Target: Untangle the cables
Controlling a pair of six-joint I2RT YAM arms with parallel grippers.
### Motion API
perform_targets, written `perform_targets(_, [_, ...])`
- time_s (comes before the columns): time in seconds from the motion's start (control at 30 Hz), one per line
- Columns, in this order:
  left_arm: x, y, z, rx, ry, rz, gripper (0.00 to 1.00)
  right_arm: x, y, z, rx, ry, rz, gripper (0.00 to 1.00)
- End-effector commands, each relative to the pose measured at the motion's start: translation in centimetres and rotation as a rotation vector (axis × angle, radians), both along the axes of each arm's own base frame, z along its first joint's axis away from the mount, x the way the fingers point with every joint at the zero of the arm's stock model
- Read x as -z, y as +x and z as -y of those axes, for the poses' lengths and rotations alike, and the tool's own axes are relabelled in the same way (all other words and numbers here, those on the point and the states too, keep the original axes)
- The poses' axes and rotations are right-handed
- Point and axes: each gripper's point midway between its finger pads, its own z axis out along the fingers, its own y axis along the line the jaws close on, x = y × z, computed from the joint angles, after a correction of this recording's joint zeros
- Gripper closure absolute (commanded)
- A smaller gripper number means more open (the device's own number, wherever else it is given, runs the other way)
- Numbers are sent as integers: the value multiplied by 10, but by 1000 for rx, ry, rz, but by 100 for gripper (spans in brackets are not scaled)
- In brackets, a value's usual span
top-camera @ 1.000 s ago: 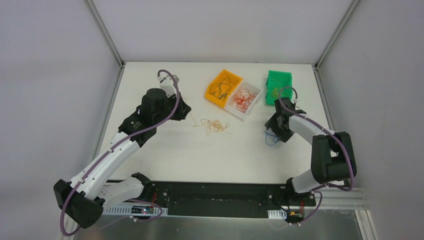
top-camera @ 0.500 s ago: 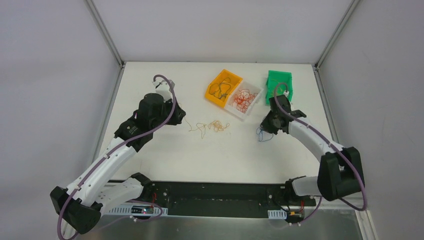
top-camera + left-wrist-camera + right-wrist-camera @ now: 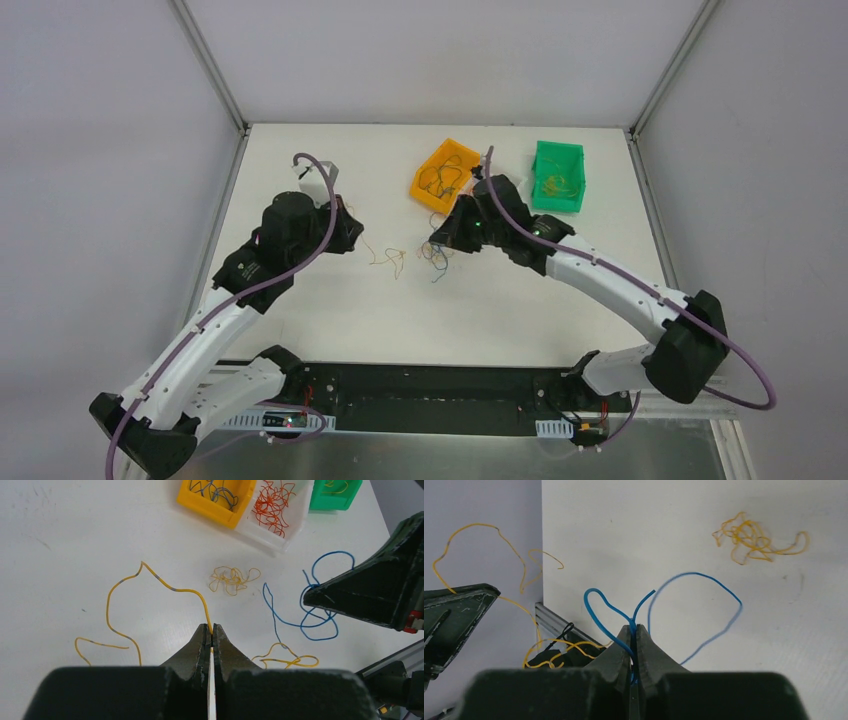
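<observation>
The left jaws are clamping a yellow wire point(image 3: 187, 590) at their tips; the right jaws are pinching a blue wire point(image 3: 696, 574), both barely showing overhead.

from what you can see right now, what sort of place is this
Probably a robotics lab test cell: a white table boxed in by plain grey panels, a left arm and right arm bolted at its near edge, and an orange bin and green bin holding thin wires.
</observation>
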Motion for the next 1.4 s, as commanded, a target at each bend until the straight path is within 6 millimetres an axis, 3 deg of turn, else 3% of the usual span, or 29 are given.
perform_targets(0.0, [-31, -3, -12, -26, 6, 84, 100, -29, 9, -47, -87, 107, 57, 88])
perform_targets(0.1, [-34, -5, -13, -23, 3, 87, 100, -20, 20, -43, -31, 52, 57, 12])
perform_targets(0.13, [-33, -6, -11, -15, 2, 83, 100, -19, 23, -39, -16, 31, 69, 2])
perform_targets(0.3, [-31, -11, 12, 95, -38, 32, 100, -22, 22, -12, -7, -48, 183, 1])
perform_targets(0.43, [-27, -11, 38, 205, -75, -39, 100, -22, 6, 3, -69, -40, 247, 1])
perform_targets(0.63, [-17, -1, 68, 285, -116, -136, 100, -52, -41, -2, -263, 232, 391, 1])
perform_targets(0.83, [-18, 7, 93, 338, -186, -173, 100, -58, -63, -10, -369, 333, 392, 1])
perform_targets(1.27, [-30, -1, 134, 432, -281, -203, 100, -42, -44, -21, -333, 290, 354, 2])
perform_targets(1.3, [-30, -3, 138, 442, -290, -211, 100, -41, -43, -22, -329, 291, 354, 5])
perform_targets(1.37, [-33, -6, 144, 471, -318, -223, 100, -41, -40, -22, -317, 294, 361, 26])
